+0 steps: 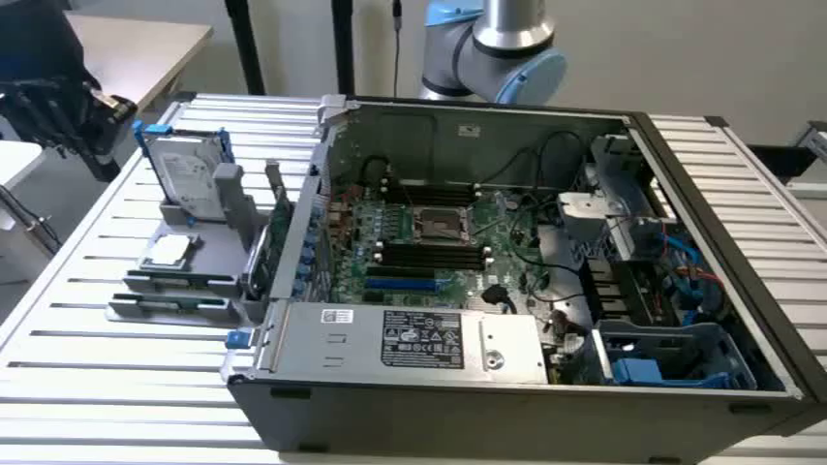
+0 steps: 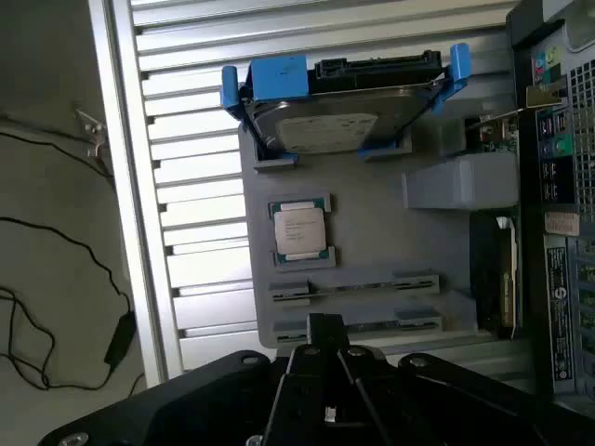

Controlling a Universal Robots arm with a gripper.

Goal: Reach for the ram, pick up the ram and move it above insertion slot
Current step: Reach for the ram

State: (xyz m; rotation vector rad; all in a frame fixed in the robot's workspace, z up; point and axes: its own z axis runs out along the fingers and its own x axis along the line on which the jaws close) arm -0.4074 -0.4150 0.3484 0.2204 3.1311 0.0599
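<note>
Two ram sticks stand on edge in the clips of a grey holder (image 2: 372, 232). One ram (image 2: 372, 285) lies nearer the processor chip, the other ram (image 2: 390, 322) nearer the holder's end; in the exterior view they are thin lines on the holder's front tiers (image 1: 174, 283). My gripper (image 2: 326, 333) is shut with nothing in it, and it hangs well above and off the holder. In the exterior view it is the dark assembly (image 1: 62, 108) at the far upper left. The black memory slots (image 1: 433, 254) sit on the motherboard inside the open case.
On the holder are a silver hard drive in a blue bracket (image 1: 188, 174) and a processor chip (image 2: 299, 229). A broader green card (image 1: 279, 228) stands between the holder and the case wall (image 1: 300, 242). The slatted table (image 1: 77, 291) ends at the exterior view's left, with cables on the floor (image 2: 56, 307).
</note>
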